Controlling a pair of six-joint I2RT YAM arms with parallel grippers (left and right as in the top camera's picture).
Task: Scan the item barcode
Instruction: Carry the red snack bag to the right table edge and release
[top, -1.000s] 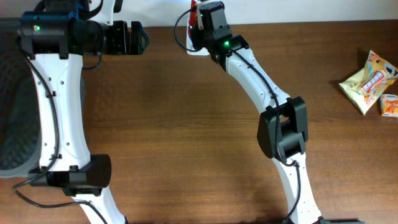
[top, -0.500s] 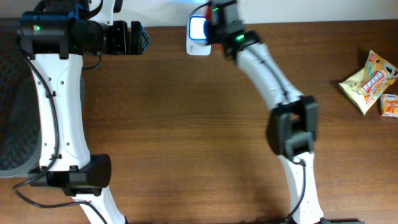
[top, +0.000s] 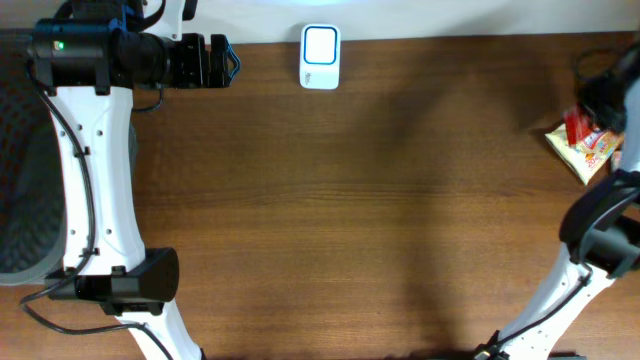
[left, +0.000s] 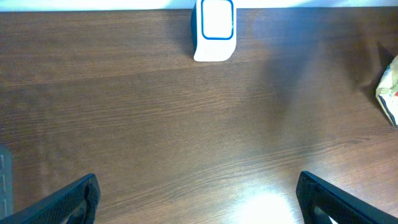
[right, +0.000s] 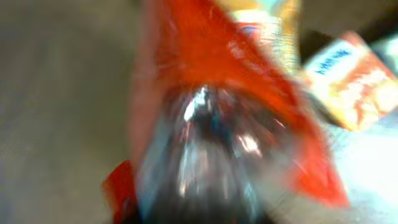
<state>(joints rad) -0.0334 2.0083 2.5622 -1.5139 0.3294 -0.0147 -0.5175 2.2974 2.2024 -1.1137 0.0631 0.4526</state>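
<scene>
Work surface: flat brown wood-grain table (top: 330, 220), matte, streaked with fine grain lines. To its left, grey mesh surface (top: 20, 200), finely perforated.

At the far table edge: small white plastic scanner (top: 320, 56), a rounded-corner box with a blue-rimmed pale window facing up. Stands well apart from both grippers. Shows at top centre of the left wrist view as a smooth, glossy block (left: 214, 28).

Left gripper (top: 222, 62): black and blocky, at the far left of the table edge, pointing toward the scanner. Spread to full width in the wrist view (left: 198, 186), with dark fingers (left: 68, 202) at the two lower corners and only bare wood between them. Holds and touches nothing.

Right gripper (top: 603, 95): dark and motion-blurred, at the right table edge. Task item, a red glossy film packet (top: 577, 128), sits directly at this gripper, over a crinkled yellow snack bag (top: 592, 152). Fills the right wrist view (right: 186, 56), heavily blurred, with a shiny silver-grey reflective patch at its centre. Behind it, orange rectangular packet (right: 351, 81) with blue lettering. Fingers not discernible in either view. Not possible to tell how far the jaws stand apart, nor whether they clamp the packet.
</scene>
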